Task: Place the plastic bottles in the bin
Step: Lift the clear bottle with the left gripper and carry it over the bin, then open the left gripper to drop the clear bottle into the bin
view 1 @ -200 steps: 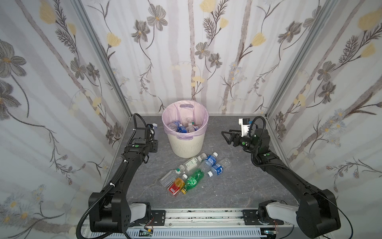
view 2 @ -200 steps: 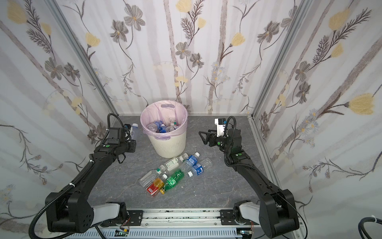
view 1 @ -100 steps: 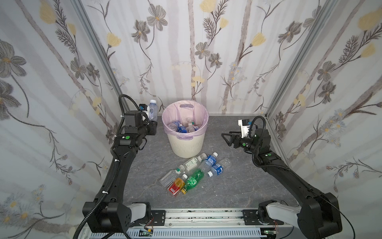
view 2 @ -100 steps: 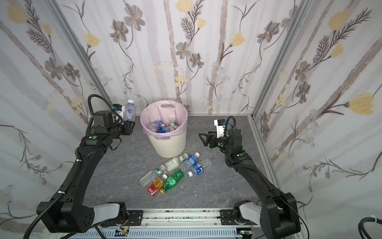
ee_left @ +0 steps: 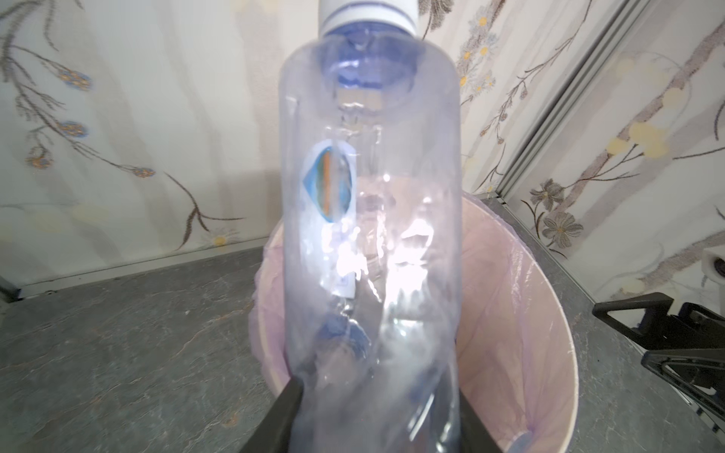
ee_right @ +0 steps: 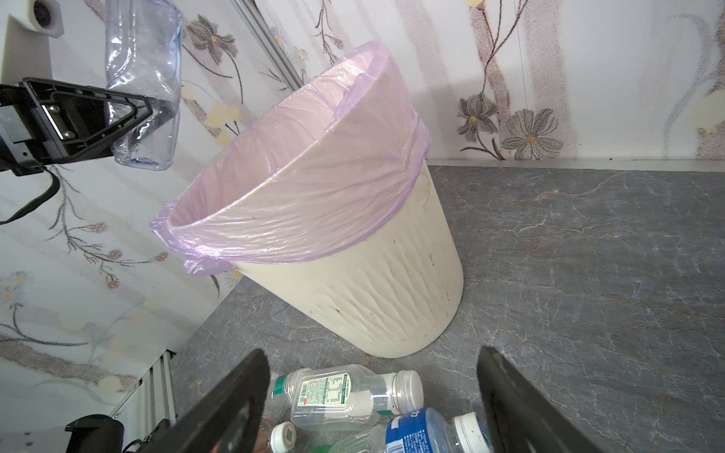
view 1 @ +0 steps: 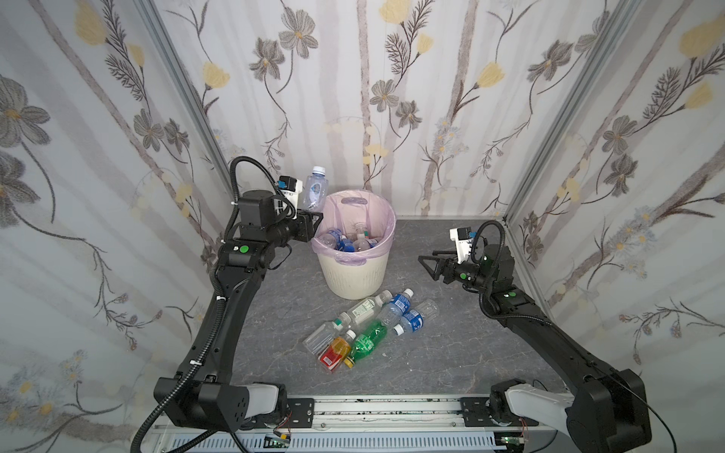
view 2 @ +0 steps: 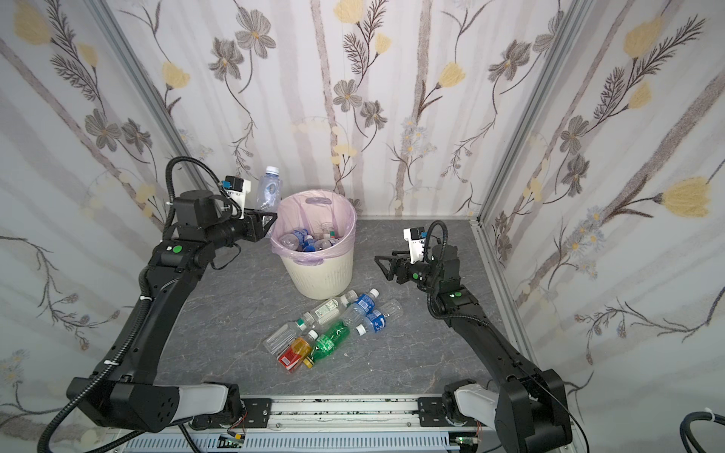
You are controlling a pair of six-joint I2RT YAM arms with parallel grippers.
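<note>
we find the task partly done. several plastic bottles (view 1: 349,241) already lie inside the bin (view 1: 353,274). about seven loose bottles (view 1: 368,327) lie clustered on the bench (view 1: 451,353) just in front of it, untouched. the left end effector (view 1: 313,219) is clamped on the base of a clear bottle (view 1: 314,191), held upright beside and above the bin's rim; we judge it not yet over the opening. the right end effector (view 1: 430,264) has its jaws apart and empty, facing the bin.
</note>
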